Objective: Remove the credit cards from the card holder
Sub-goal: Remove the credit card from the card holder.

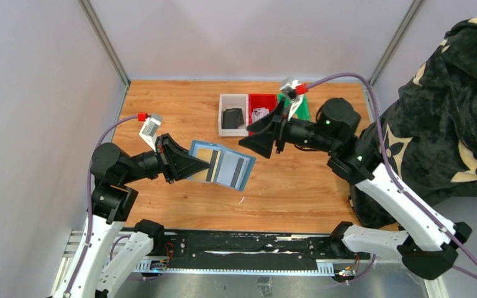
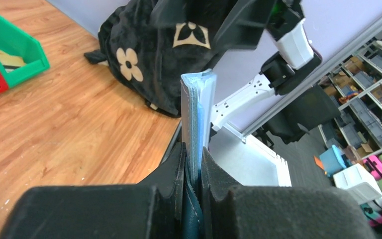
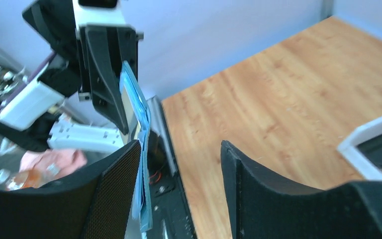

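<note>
My left gripper (image 1: 204,165) is shut on the left edge of the teal-blue card holder (image 1: 223,165), holding it opened out above the table. Credit cards (image 1: 238,168) with dark stripes sit in its light blue slots. In the left wrist view the card holder (image 2: 197,112) stands edge-on, pinched between the pads of the left gripper (image 2: 194,167). My right gripper (image 1: 253,148) hangs open just off the holder's upper right corner. In the right wrist view the card holder (image 3: 142,149) lies against the left finger, and the right gripper (image 3: 180,147) has nothing clamped between its jaws.
At the back stand a white bin (image 1: 227,129) with a black wallet (image 1: 232,117), a red bin (image 1: 263,100) and a green bin (image 1: 302,109). A black flower-patterned cloth (image 1: 453,105) is heaped at the right edge of the wooden table (image 1: 298,186).
</note>
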`<control>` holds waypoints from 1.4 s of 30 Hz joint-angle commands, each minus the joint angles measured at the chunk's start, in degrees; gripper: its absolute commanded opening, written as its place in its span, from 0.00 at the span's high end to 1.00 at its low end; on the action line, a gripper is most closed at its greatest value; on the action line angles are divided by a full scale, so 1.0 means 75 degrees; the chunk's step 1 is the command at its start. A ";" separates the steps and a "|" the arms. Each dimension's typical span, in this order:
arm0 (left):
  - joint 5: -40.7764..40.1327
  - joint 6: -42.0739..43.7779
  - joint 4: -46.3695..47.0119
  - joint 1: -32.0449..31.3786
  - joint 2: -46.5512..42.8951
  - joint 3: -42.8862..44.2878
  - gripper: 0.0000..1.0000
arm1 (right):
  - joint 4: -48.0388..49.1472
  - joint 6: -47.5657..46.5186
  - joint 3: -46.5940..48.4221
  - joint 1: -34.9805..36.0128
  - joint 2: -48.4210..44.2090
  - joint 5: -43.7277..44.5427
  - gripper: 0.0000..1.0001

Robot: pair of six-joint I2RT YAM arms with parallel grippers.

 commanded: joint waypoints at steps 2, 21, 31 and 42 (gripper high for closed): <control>-0.0305 -0.0082 -0.0088 -0.0043 0.0098 -0.0095 1.00 | -0.0080 0.0409 0.0116 -0.0175 -0.0598 0.1345 0.39; -0.1035 -0.0247 -0.0262 0.0484 0.0361 -0.0168 1.00 | 0.1604 0.2325 -0.0848 0.0512 0.0489 -0.1673 0.42; -0.0247 -0.1353 0.1018 0.0495 0.0424 -0.0321 1.00 | 0.1734 0.2398 -0.0894 0.0512 0.1276 -0.1668 0.48; -0.0243 -0.1612 0.1162 0.0494 0.0375 -0.0259 1.00 | 0.3022 0.3294 -0.0885 0.0519 0.1725 -0.1990 0.59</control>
